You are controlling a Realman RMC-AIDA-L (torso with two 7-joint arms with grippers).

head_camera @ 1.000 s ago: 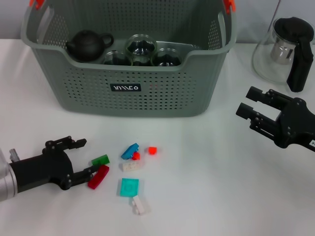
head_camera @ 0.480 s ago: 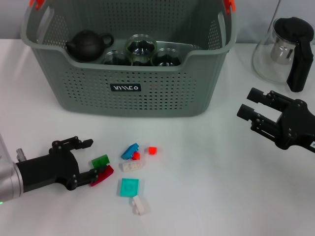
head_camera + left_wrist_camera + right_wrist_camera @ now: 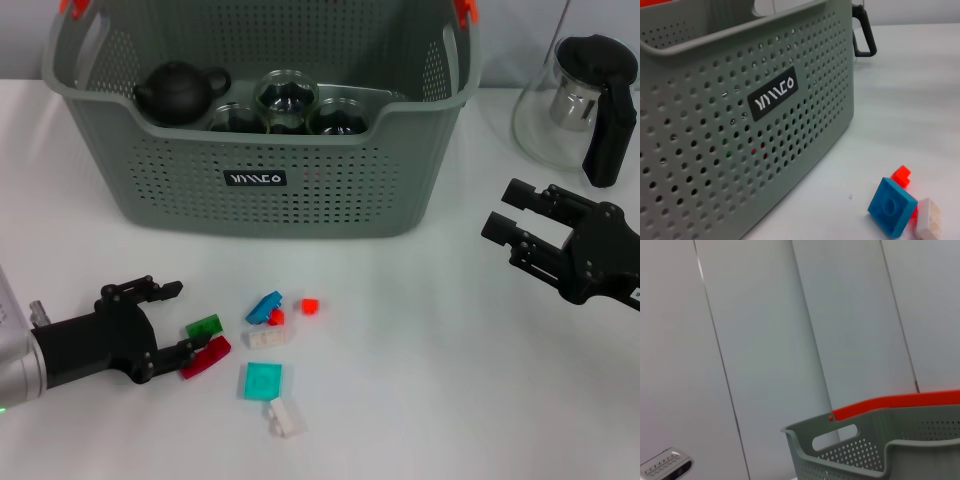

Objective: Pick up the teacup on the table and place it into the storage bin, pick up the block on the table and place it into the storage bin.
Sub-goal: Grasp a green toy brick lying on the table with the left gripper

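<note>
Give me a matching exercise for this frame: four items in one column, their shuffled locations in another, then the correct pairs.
Items:
1. black teapot
2. glass jug
3. dark red block
4. teal square block

Locations:
A. on the table beside the storage bin, on the robot's right
B. inside the storage bin
C. at the left end effector's lower fingertip
D. loose on the table, next to a white block

Pairs: 1-B, 2-A, 3-C, 4-D

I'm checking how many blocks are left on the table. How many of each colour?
Red: 3
White: 2
Green: 1
Blue: 1
Teal: 1
Total: 8
</note>
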